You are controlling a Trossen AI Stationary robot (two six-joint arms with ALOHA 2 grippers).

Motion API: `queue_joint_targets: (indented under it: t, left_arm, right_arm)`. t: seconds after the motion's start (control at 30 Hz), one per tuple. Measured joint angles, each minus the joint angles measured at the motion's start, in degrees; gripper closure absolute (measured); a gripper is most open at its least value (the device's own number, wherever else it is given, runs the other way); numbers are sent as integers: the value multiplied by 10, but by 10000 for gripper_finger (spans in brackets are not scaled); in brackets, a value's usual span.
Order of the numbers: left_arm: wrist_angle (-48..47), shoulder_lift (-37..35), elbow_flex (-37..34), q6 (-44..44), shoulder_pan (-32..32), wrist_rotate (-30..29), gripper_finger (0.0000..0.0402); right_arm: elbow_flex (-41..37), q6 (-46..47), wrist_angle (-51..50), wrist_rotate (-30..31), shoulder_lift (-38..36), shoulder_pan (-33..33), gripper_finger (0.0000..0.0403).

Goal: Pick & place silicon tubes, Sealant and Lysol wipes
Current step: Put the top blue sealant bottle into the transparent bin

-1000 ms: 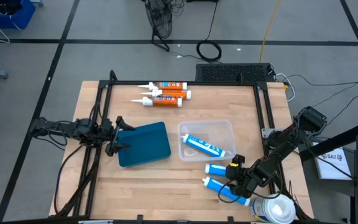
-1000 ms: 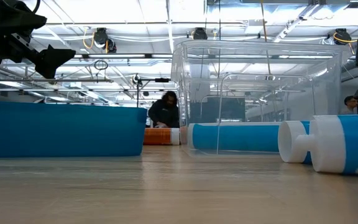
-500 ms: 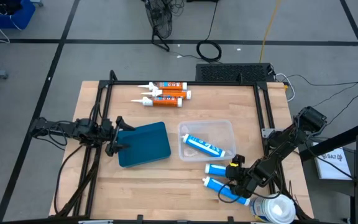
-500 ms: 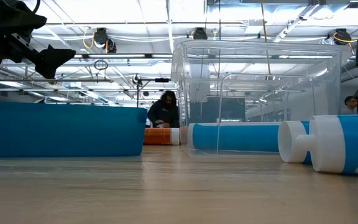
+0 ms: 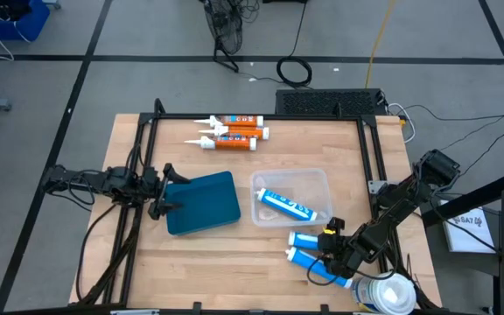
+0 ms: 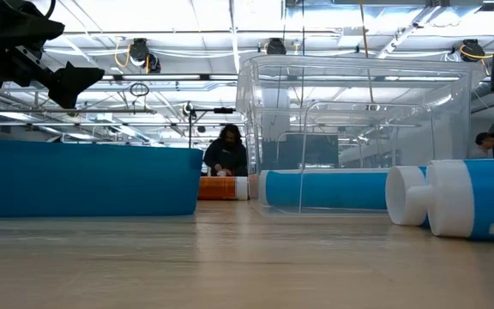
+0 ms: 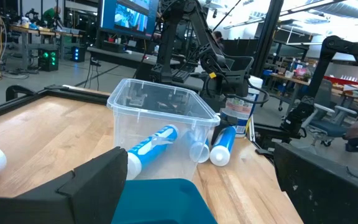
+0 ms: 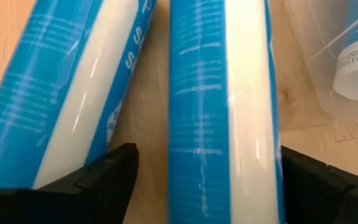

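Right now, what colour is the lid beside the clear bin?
Teal blue lid, clearest in the high view.

High view: looks straight down from far above. It sees the whole wooden table, both arms and the grey floor around.
Low view: sits right on the table top and looks flat across it into the room. It is very near the blue-and-white tubes.
Left wrist view: rides on the left arm and looks across the table at the clear bin. The right arm shows far off.
Right wrist view: looks down from very close at two tubes.
Shared: all four views see the tubes and the clear bin.
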Motion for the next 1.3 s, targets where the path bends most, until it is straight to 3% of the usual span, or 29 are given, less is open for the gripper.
queue_joint_targets:
  t: [0.63, 0.9, 1.17, 1.3]
  left_arm:
    - [0, 0, 0, 0, 0, 0, 7]
    - [0, 0, 0, 0, 0, 0, 7]
    - [0, 0, 0, 0, 0, 0, 7]
    - [0, 0, 0, 0, 0, 0, 7]
  right_arm:
    - [0, 0, 0, 0, 0, 0, 188]
    - [0, 0, 0, 0, 0, 0, 173]
    - [0, 0, 0, 0, 0, 0, 192]
    - [0, 0, 0, 0, 0, 0, 182]
